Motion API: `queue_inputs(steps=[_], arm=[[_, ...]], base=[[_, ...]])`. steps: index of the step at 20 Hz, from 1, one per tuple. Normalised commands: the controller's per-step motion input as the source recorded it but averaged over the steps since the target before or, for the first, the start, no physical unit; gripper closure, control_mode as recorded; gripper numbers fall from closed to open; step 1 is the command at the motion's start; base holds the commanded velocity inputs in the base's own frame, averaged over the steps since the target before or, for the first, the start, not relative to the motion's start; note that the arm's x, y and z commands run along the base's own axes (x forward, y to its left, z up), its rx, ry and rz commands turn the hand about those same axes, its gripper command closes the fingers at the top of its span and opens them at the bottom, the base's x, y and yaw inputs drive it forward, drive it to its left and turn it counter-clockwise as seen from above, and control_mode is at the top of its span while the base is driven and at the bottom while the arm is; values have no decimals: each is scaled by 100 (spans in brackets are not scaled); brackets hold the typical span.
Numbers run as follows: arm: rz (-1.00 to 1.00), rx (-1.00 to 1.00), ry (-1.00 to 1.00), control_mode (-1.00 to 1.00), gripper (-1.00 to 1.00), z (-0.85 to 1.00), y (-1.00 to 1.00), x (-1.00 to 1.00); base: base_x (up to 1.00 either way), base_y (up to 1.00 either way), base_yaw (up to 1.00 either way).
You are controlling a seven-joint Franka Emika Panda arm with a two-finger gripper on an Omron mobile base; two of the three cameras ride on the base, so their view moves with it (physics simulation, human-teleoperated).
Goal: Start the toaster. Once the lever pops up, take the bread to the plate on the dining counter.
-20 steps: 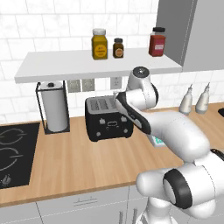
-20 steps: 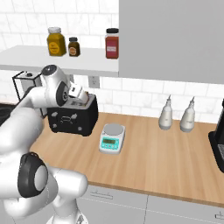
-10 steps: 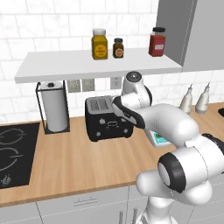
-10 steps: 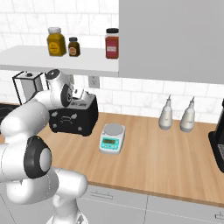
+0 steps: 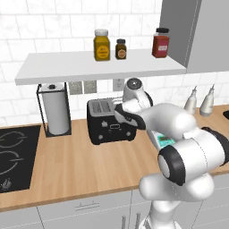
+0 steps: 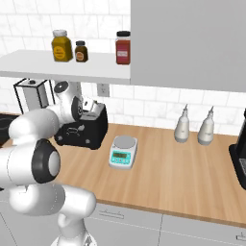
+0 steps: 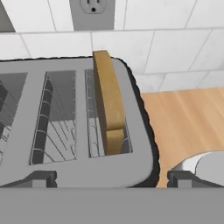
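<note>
The black toaster (image 5: 108, 121) with its silvery slotted top (image 7: 74, 120) stands on the wood worktop against the tiled wall. The bread (image 7: 108, 104), a brown slice, stands upright in its right-hand slot and sticks up above the top. My gripper (image 7: 111, 179) hovers open just above the toaster's right side, with the two finger tips (image 7: 41, 178) spread either side of the slice and touching nothing. In the base views the hand (image 5: 123, 112) hangs over the toaster (image 6: 82, 130). The plate and the dining counter are out of view.
A paper-towel roll (image 5: 55, 107) stands left of the toaster, with a black hob (image 5: 13, 154) beyond it. A white-and-teal scale (image 6: 122, 152) sits to the toaster's right, then two pale bottles (image 6: 182, 126). A shelf (image 5: 98, 65) with jars hangs above.
My hand has come down slightly to just over the toaster's right slot. The jaws stayed open and the bread has not moved.
</note>
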Motion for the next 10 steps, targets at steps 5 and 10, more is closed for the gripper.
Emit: queue_inputs(steps=[5, 10], arm=[[0, 0, -4, -100, -100, -19, 0, 29], [0, 0, -7, -100, -100, -9, -2, 26]], base=[[0, 0, 0], [0, 0, 0]])
